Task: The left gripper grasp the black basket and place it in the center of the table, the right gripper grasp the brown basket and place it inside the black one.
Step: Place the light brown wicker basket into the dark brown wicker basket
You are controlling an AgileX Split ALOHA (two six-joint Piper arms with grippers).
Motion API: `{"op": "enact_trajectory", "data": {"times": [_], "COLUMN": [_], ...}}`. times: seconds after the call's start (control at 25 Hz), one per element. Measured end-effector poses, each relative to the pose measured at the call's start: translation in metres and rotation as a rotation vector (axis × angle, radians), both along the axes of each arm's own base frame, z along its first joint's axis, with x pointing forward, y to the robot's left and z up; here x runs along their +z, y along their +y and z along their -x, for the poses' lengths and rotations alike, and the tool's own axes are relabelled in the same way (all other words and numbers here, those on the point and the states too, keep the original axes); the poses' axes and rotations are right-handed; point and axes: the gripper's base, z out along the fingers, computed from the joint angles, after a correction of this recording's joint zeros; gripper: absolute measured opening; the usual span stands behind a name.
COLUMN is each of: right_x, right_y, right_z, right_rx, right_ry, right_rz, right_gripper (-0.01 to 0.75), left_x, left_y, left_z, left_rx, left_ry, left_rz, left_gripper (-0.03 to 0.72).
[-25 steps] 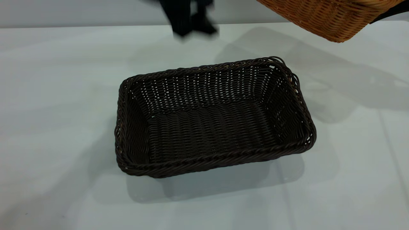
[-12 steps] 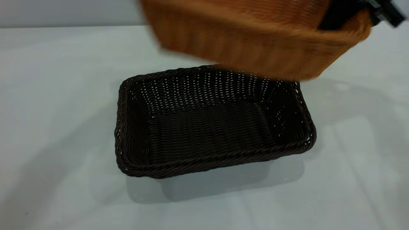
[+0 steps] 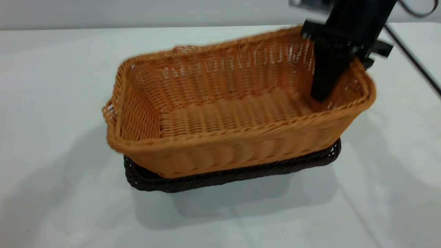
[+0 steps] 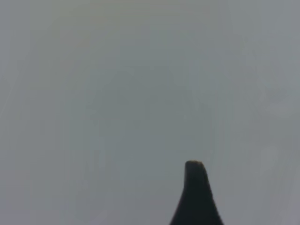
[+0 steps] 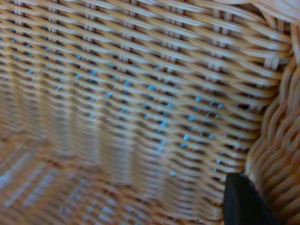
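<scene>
The brown basket (image 3: 220, 113) sits tilted in the black basket (image 3: 224, 177), its right end higher. Only the black basket's front rim and corners show beneath it. My right gripper (image 3: 339, 84) is shut on the brown basket's right end wall, with one finger (image 3: 324, 75) inside and the other outside. The right wrist view shows the brown weave (image 5: 140, 93) close up beside one black finger (image 5: 243, 201). Of my left gripper, only one fingertip (image 4: 194, 173) shows in its wrist view, before a plain grey surface, with nothing beside it. It is out of the exterior view.
The white table (image 3: 51, 86) spreads wide on all sides of the stacked baskets. The right arm's cable (image 3: 413, 62) runs off to the right above the table. A grey wall lies behind the table's far edge.
The brown basket came down from the upper right, leftwards over the black basket, and now rests in it. The left gripper left the exterior view. The black basket stayed put.
</scene>
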Motion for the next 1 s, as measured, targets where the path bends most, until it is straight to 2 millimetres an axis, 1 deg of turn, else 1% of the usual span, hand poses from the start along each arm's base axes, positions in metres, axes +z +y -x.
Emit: {"op": "enact_trajectory", "data": {"times": [0.08, 0.28, 0.44, 0.68, 0.76, 0.8, 0.88, 1.0], "right_x": [-0.011, -0.027, -0.029, -0.032, -0.031, -0.031, -0.031, -0.03], "right_y": [0.002, 0.005, 0.005, 0.005, 0.005, 0.005, 0.006, 0.008], "right_z": [-0.001, -0.002, -0.004, -0.014, -0.015, -0.015, -0.015, -0.015], "right_rx": [-0.044, -0.068, -0.086, -0.146, -0.163, -0.167, -0.177, -0.188], "right_ry": [0.024, 0.054, 0.029, -0.064, -0.067, -0.067, -0.066, -0.058], "right_rz": [-0.009, -0.032, -0.03, -0.015, -0.018, -0.018, -0.022, -0.034], "right_gripper": [0.13, 0.13, 0.132, 0.145, 0.172, 0.2, 0.269, 0.403], "left_x": [0.0, 0.0, 0.0, 0.0, 0.0, 0.0, 0.0, 0.0], "left_y": [0.0, 0.0, 0.0, 0.0, 0.0, 0.0, 0.0, 0.0], "left_z": [0.0, 0.0, 0.0, 0.0, 0.0, 0.0, 0.0, 0.0], "left_rx": [0.0, 0.0, 0.004, 0.009, 0.009, 0.009, 0.009, 0.009], "left_ry": [0.0, 0.002, 0.017, 0.041, 0.042, 0.042, 0.042, 0.042], "left_rz": [0.0, 0.0, 0.023, 0.058, 0.06, 0.06, 0.06, 0.06], "left_gripper": [0.492, 0.492, 0.492, 0.492, 0.492, 0.492, 0.493, 0.494]}}
